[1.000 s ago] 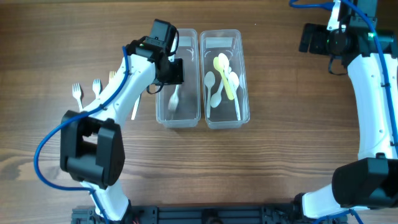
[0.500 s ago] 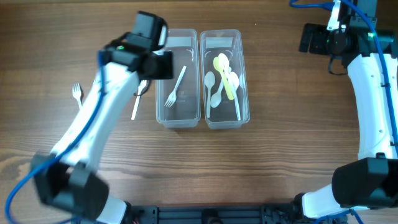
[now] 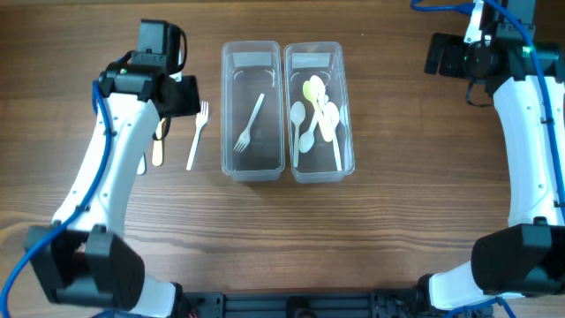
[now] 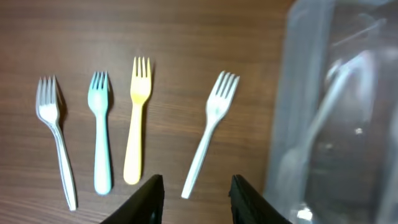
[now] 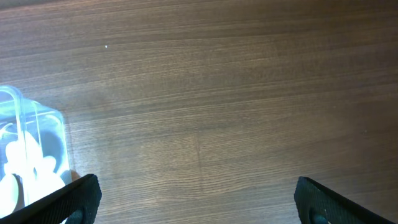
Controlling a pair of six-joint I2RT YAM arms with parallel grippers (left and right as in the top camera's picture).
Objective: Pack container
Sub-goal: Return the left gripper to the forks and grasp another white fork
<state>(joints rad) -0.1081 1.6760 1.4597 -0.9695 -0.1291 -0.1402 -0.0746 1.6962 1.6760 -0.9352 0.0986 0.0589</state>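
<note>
Two clear containers stand side by side. The left container holds one white fork. The right container holds several white spoons and a yellow one. Left of them, forks lie in a row on the table: white, blue, yellow and white. My left gripper hovers above the handle end of the rightmost white fork, open and holding nothing. My right gripper is wide open over bare wood at the far right.
The clear wall of the left container rises just right of my left gripper. A corner of the spoon container shows at the left of the right wrist view. My left arm covers part of the fork row from above.
My left gripper has pulled out of the left container and swung left over the forks on the table. The white fork stays lying in that container. The right arm has not moved.
</note>
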